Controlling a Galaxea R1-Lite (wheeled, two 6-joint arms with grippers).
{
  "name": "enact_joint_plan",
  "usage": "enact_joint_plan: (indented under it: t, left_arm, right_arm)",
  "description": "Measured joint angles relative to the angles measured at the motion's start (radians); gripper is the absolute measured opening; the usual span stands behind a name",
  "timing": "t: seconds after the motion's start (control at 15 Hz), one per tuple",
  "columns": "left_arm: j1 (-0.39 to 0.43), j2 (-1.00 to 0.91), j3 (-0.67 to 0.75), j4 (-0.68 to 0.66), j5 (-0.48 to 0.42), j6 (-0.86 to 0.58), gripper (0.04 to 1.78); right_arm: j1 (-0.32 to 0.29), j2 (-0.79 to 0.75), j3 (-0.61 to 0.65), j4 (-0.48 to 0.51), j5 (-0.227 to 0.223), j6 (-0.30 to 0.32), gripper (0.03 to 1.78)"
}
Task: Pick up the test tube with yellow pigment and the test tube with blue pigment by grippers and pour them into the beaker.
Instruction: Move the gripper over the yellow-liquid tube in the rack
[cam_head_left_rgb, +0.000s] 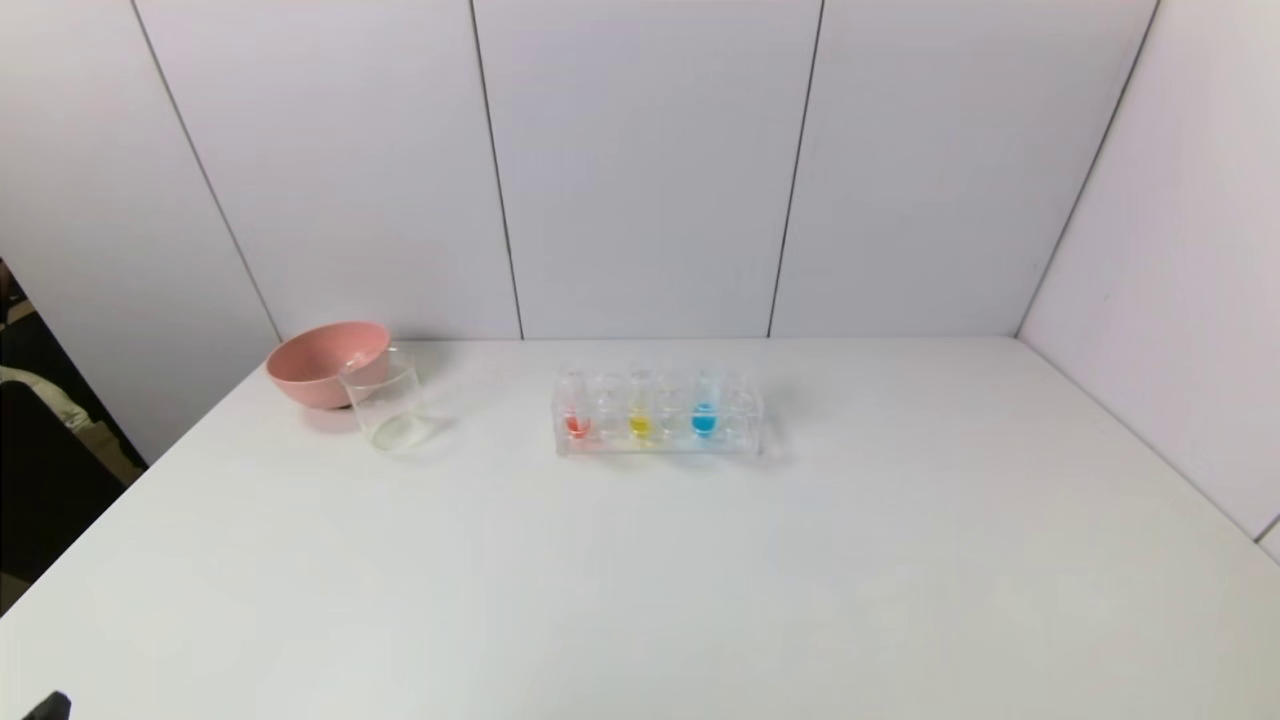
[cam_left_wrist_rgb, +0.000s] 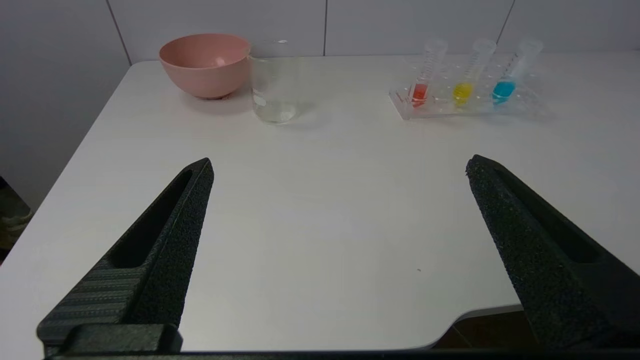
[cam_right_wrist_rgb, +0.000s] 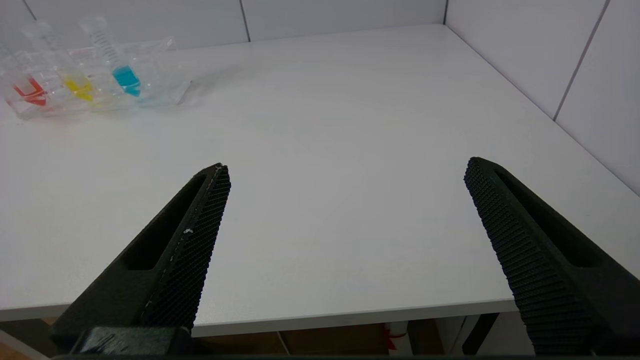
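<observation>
A white table (cam_head_left_rgb: 640, 560) is seen filling most of the head view, closed in behind and on the right by pale wall panels (cam_head_left_rgb: 640, 170); its near edge is cut off there, and is made out only in the 2 wrist views.

The left gripper (cam_left_wrist_rgb: 340, 162) is held over the near left part of the table, its 2 black jaws spread wide with nothing between them. The right gripper (cam_right_wrist_rgb: 347, 167) is held over the near right edge, its jaws likewise spread wide and empty. Both arms are cut out of the head view, but for the tip of the left gripper at the bottom left corner.

A pink bowl (cam_head_left_rgb: 328, 364) is set at the far left of the table. The beaker (cam_head_left_rgb: 385, 410) is placed upright just in front of it, overlapping its rim in the head view; whether the 2 touch cannot be told. Its glass is hard to trace against the white surface, and no coloured liquid is seen in it.

A clear test tube rack (cam_head_left_rgb: 657, 415) is set near the table's middle, well apart from the beaker. 3 tubes are held in it: a tube with red-orange liquid (cam_head_left_rgb: 577, 424), the test tube with yellow pigment (cam_head_left_rgb: 640, 424) in the middle, and the test tube with blue pigment (cam_head_left_rgb: 704, 421) on the right. Their clear upper parts are barely made out in the head view.
</observation>
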Motion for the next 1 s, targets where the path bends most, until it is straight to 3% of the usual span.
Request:
enact_joint_plan:
  t: [0.53, 0.73, 1.0]
  left_arm:
    - [-0.002, 0.613, -0.211, -0.368, 0.013, -0.023, 1.76]
    - [-0.035, 0.863, -0.286, -0.523, 0.1, -0.048, 1.76]
    - [-0.18, 1.128, -0.344, -0.739, 0.27, -0.078, 1.76]
  right_arm:
    - [0.0, 0.0, 0.0, 0.0, 0.0, 0.0, 1.71]
    - [0.0, 0.0, 0.0, 0.0, 0.0, 0.001, 1.71]
    - [0.0, 0.0, 0.0, 0.0, 0.0, 0.001, 1.71]
